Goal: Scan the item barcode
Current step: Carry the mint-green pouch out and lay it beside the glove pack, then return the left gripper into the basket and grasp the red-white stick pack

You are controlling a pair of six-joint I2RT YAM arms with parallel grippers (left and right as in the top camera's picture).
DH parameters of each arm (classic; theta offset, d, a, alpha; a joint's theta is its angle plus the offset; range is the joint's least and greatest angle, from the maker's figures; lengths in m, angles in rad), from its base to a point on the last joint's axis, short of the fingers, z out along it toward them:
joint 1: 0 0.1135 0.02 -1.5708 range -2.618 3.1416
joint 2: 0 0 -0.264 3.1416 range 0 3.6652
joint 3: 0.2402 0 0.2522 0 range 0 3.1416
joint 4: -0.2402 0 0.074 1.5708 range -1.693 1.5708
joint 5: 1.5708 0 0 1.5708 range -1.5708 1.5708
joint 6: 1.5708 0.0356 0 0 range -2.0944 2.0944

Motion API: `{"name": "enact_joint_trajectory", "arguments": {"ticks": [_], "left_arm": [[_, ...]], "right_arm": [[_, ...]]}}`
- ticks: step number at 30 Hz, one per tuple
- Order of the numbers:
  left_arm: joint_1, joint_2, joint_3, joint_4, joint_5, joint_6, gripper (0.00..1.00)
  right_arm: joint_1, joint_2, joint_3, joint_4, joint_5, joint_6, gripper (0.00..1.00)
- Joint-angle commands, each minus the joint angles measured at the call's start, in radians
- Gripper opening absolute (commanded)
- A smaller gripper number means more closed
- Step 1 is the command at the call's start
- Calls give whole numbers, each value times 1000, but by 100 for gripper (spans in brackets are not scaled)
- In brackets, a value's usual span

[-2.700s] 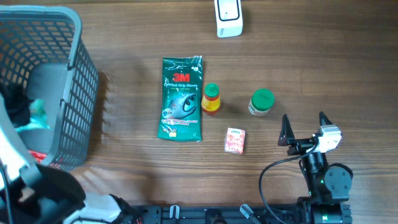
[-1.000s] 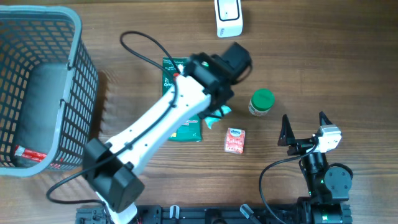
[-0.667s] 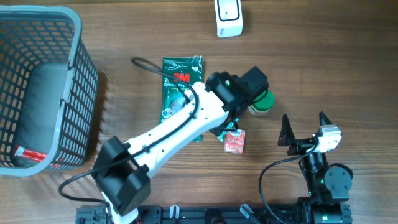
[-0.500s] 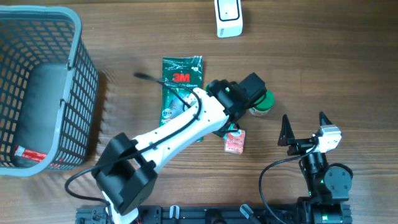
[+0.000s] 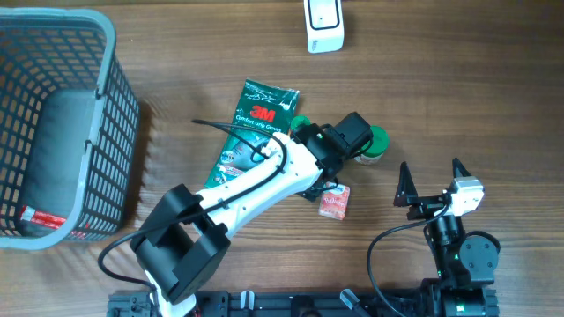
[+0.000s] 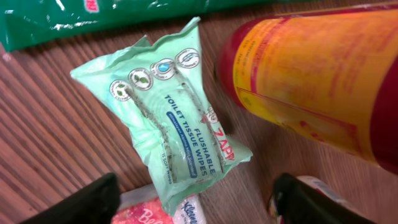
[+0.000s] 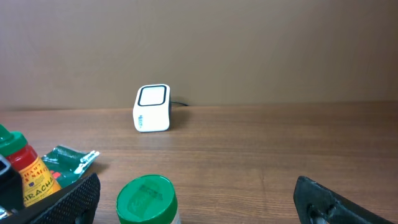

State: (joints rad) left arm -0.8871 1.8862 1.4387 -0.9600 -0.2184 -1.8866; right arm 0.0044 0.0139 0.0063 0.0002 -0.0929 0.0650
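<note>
A pale green pack of flushable wipes (image 6: 171, 121) lies flat on the wood table. My left gripper (image 6: 196, 208) is open just above it, one dark finger on each side, and touches nothing. In the overhead view the left gripper (image 5: 324, 173) is low among the items in the middle and hides the pack. The white scanner (image 5: 323, 25) stands at the far edge, also seen as the scanner (image 7: 152, 109) from the right wrist. My right gripper (image 5: 432, 180) rests open and empty at the front right.
Around the left gripper are a green 3M glove pack (image 5: 251, 132) lying askew, a yellow-red sauce bottle (image 6: 311, 81), a green-lidded jar (image 5: 376, 145) and a pink tissue pack (image 5: 335, 201). A grey basket (image 5: 106, 132) stands at the left.
My left arm swung from the basket to the middle with the wipes pack, lowered, and opened, leaving the pack on the table. The 3M pack got pushed askew. The right arm stayed still.
</note>
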Motion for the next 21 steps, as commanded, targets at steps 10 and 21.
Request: {"name": "enact_joint_trajectory", "arguments": {"ticks": [10,21], "left_arm": [[13,-290,-6,-116,-161,45,89],[318,-538,-5,-121,-257,549,99]], "right_arm": [[3,0,-1,3,5,-11,100],[3,0,-1,3,5,-10,100]]}}
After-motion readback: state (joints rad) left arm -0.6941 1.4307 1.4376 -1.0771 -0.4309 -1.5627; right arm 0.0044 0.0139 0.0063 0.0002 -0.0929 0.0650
